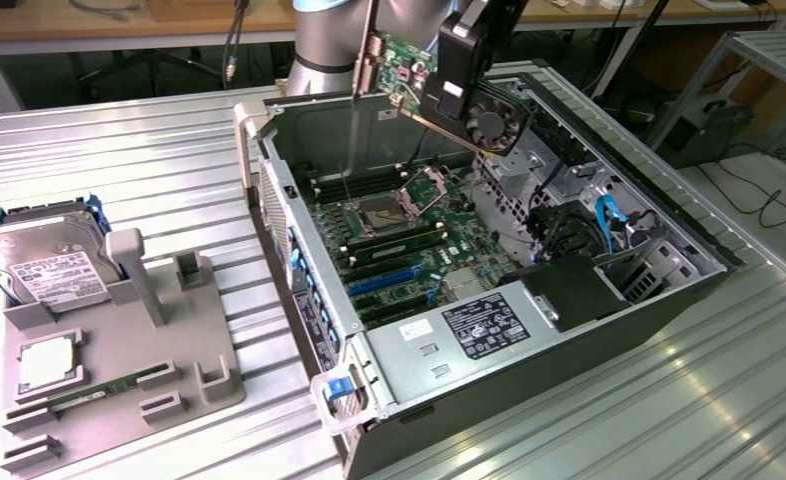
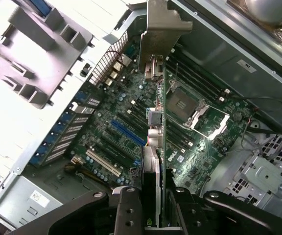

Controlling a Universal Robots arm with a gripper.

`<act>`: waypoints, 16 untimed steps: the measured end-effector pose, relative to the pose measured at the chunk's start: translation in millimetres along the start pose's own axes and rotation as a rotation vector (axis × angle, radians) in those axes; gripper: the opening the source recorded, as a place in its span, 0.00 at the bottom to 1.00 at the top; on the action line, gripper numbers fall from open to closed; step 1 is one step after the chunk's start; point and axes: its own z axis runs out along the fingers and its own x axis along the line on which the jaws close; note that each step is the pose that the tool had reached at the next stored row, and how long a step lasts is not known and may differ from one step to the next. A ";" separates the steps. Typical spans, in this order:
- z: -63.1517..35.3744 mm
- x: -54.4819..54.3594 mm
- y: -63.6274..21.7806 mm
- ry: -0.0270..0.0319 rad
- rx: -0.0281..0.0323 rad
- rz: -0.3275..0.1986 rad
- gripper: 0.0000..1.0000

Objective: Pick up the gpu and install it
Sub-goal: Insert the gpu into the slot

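**Your gripper holds the gpu above the open case**
Nearest you, a grey holder [image 1: 166, 380] sits at the ribbed metal table's [image 1: 126, 150] front edge, toward the exterior view's left. The open computer case [image 1: 687, 290] fills the table's middle. Over its far end, the gripper [image 2: 153, 208] pinches the gpu [image 1: 396, 55] upright, with a wooden bench [image 1: 46, 25] behind.

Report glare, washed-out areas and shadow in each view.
Exterior view: even light, bright reflection streaks on the ribbed metal table, inside of the computer case shaded. Wrist view: the table around the grey holder is largely washed out to white; the motherboard beyond the gpu is far dimmer.
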 end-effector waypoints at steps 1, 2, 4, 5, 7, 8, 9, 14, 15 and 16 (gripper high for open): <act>0.0 0.0 0.0 0.0004 -0.0001 -0.007 0.27; 0.0 0.0 0.0 0.0009 -0.0001 -0.015 0.27; 0.0 0.0 0.0 0.0021 -0.0002 -0.034 0.27; 0.0 0.0 0.0 0.0025 -0.0003 -0.041 0.27; 0.0 0.0 0.0 0.0033 -0.0004 -0.055 0.27; 0.0 0.0 0.0 0.0037 -0.0004 -0.062 0.27; 0.1 0.0 0.0 0.0041 -0.0005 -0.069 0.27; 0.1 0.0 0.0 0.0066 -0.0007 -0.110 0.27; 0.1 0.0 -0.1 0.0071 -0.0008 -0.119 0.27; 0.1 0.0 -0.1 0.0081 -0.0009 -0.136 0.27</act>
